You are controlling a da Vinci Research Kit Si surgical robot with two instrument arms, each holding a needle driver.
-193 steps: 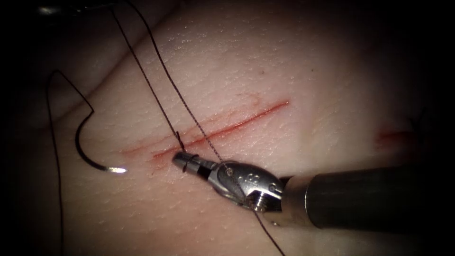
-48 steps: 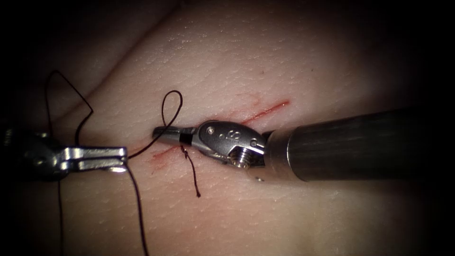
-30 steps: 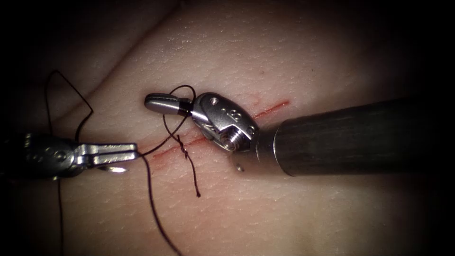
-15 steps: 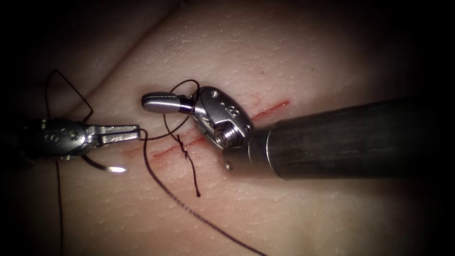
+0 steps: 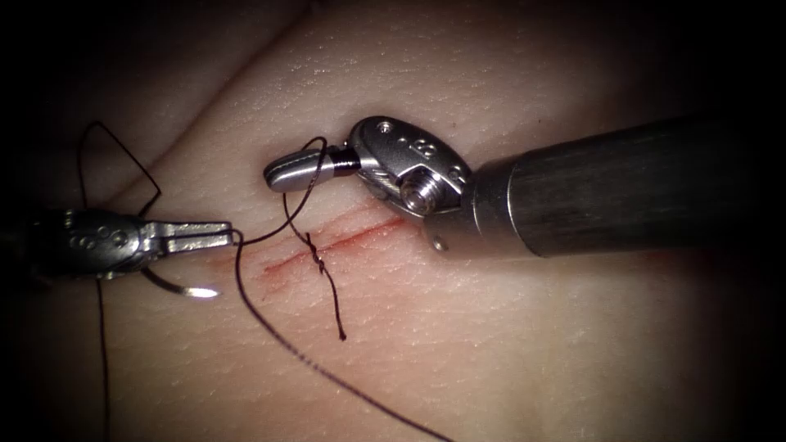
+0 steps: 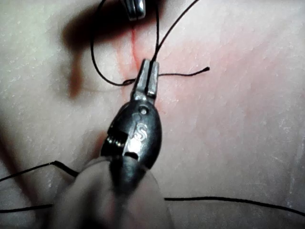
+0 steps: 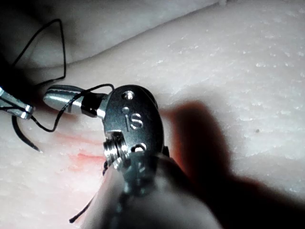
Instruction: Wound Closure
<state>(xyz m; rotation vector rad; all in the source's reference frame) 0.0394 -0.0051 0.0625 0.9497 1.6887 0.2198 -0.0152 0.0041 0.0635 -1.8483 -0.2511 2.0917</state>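
My left tool (image 5: 229,236) comes in from the left of the cut (image 5: 360,233), jaws shut on the thread (image 5: 262,323) at their tip; the left wrist view shows the same grip by the left tool (image 6: 150,63). My right tool (image 5: 272,175) hovers just above the cut, jaws shut and holding nothing, with a loop of thread (image 5: 314,155) wound around them; that loop (image 7: 90,89) also circles the right tool (image 7: 48,99) in its wrist view. A knot (image 5: 318,263) sits on the cut, its short tail (image 5: 336,311) lying below. The needle (image 5: 182,288) lies free on the tissue (image 5: 508,352), partly under the left tool.
The long thread runs from the left jaws down across the tissue to the lower edge of the endoscope view. Another strand (image 5: 98,344) hangs at the far left, running up to the needle's rear end. Red fluid stains the cut near the knot.
The left tool came in from the left and took hold of the thread. The right tool rose from below the cut to above it, and a thread loop now wraps its jaws.
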